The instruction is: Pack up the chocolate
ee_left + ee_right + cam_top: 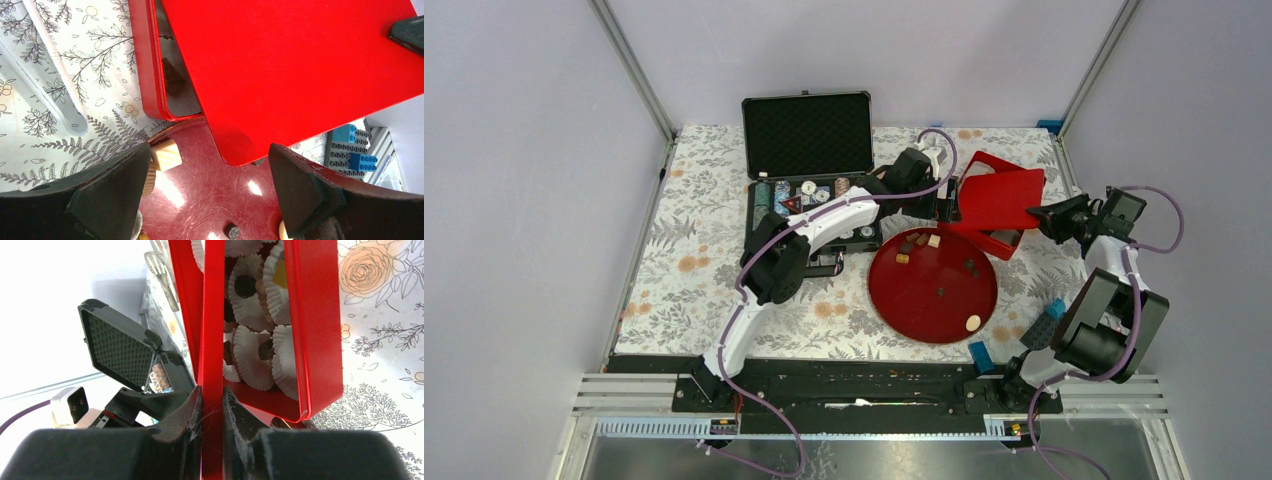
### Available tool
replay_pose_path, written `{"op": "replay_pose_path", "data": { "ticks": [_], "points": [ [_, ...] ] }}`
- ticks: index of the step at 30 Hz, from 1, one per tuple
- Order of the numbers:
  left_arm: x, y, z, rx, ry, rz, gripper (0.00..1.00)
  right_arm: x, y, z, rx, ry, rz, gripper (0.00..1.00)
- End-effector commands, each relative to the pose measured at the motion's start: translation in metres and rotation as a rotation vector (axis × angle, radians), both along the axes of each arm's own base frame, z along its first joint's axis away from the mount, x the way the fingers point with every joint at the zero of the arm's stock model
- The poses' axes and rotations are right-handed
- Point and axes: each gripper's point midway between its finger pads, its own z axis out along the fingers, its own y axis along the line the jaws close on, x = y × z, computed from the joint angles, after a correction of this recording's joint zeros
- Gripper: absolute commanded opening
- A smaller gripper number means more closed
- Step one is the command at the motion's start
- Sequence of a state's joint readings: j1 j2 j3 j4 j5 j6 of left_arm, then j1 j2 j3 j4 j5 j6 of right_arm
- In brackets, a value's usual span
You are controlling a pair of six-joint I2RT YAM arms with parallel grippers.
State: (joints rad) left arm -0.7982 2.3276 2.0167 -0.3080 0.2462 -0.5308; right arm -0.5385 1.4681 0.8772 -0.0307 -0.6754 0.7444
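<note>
Above floral tablecloth [694, 270], right jaws pinch red lid [1002, 195].

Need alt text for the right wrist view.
The right gripper is shut on the edge of a red lid, seen edge-on. Behind it, a red box holds white paper cups, some with dark chocolate; an open black case stands left.

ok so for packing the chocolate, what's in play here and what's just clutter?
In play: small brown, tan and cream chocolate pieces; round red plate under them; red tin lined with white paper cups; its flat red lid.
Lying about: open black case of striped poker chips; blue toy bricks.
</note>
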Motion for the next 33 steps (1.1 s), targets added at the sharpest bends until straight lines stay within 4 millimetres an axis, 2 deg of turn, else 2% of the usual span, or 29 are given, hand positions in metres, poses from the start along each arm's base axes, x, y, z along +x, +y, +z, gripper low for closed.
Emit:
{"op": "replay_pose_path", "data": {
  "ticks": [1, 8, 14, 18, 22, 26, 33],
  "points": [
    [0.003, 0.006, 0.07, -0.084, -0.097, -0.002, 0.95, 0.001, 0.005, 0.037, -0.067, -0.17, 0.035, 0.0],
    [0.003, 0.019, 0.101, -0.15, -0.094, 0.0, 0.95, -0.004, 0.017, 0.068, -0.098, -0.391, 0.043, 0.0],
    [0.005, 0.025, 0.11, -0.203, -0.047, -0.021, 0.96, -0.01, 0.017, 0.094, -0.146, -0.549, -0.006, 0.0],
    [0.009, 0.027, 0.105, -0.201, -0.03, -0.022, 0.96, -0.012, 0.008, 0.096, -0.174, -0.614, -0.092, 0.0],
    [0.011, 0.024, 0.095, -0.195, -0.005, -0.03, 0.96, -0.007, 0.002, 0.087, -0.164, -0.624, -0.124, 0.0],
    [0.014, 0.018, 0.082, -0.19, 0.025, -0.032, 0.96, -0.002, -0.005, 0.081, -0.119, -0.66, -0.178, 0.0],
    [0.02, 0.014, 0.07, -0.181, 0.042, -0.028, 0.95, 0.01, -0.003, 0.072, 0.02, -0.713, -0.161, 0.0]
  ]
}}
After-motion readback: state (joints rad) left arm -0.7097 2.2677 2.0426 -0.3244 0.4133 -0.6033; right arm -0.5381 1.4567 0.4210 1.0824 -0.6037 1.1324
